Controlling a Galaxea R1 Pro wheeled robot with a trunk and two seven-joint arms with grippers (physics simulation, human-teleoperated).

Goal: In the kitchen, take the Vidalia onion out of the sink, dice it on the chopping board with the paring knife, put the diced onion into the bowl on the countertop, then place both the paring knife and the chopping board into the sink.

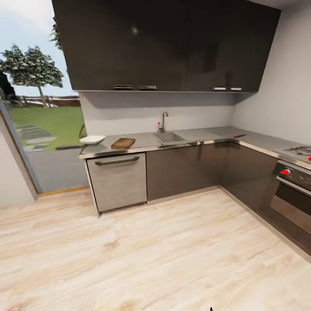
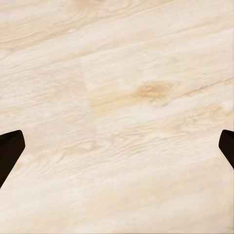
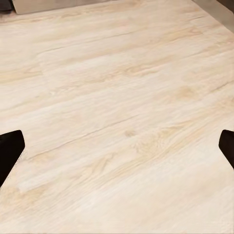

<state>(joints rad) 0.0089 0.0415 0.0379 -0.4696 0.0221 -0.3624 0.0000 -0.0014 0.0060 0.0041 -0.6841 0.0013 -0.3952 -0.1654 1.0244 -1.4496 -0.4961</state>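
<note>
Kitchen seen from across a pale wood-plank floor (image 1: 142, 255), described from left to right. At far left, a tall glazed opening (image 1: 39, 116) gives onto grass and trees. The countertop (image 1: 142, 140) begins just right of it and runs along the back wall before turning forward at the corner. On its left end sits the bowl (image 1: 92, 139), white and shallow; just beside it, apart from it, the chopping board (image 1: 123, 143) lies flat. Below these is a steel-fronted appliance door (image 1: 119, 180) with a dark bar handle. Further right, the sink (image 1: 168, 138) is set into the worktop, with its tap (image 1: 164, 121) rising behind it and a red knob at the tap's base; the interior of the basin is too small to make out. A small dark-and-red object, probably the paring knife (image 1: 239, 136), rests on the counter near the corner, well apart from the board. Dark wall cabinets (image 1: 168, 43) hang above. At far right, an oven (image 1: 293, 190) with red knobs. Wrist views: the left gripper (image 2: 117, 151) and the right gripper (image 3: 117, 151) each show dark fingertips spread wide at opposite edges, holding nothing, above bare floor
</note>
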